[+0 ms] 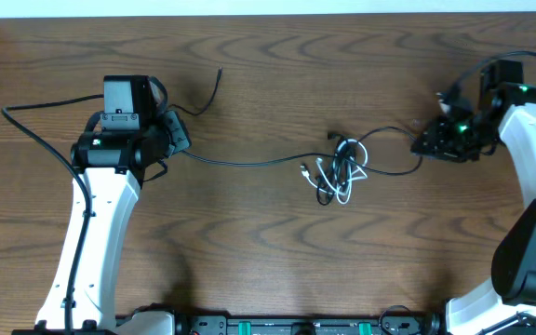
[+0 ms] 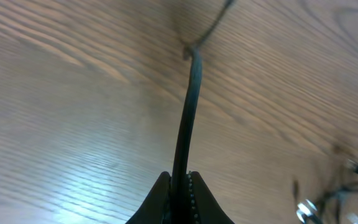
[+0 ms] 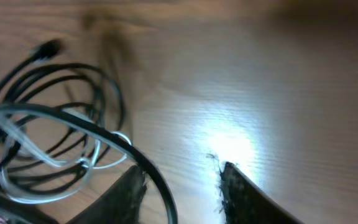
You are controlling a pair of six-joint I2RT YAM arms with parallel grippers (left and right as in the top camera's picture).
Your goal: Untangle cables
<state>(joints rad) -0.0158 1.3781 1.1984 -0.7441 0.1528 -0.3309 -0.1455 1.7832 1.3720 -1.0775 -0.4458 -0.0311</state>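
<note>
Careful here: the left fingers (image 2: 158,200) pinch the long black cable (image 1: 249,163) running to the black-and-white cable tangle (image 1: 341,169) on the table (image 1: 268,74), the right fingers (image 3: 241,194) are spread just beside a strand (image 3: 154,175), and any hard pull could cinch that knot tighter.

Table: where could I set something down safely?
Bare wood: the far edge beyond the tangle, and the near side between the left arm and right arm. Crowded: the middle, where a black cable runs from tangle to left fingers.

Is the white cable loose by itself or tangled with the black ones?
Tangled. The thin white cable loops through the thin black cables in one bunch.
</note>
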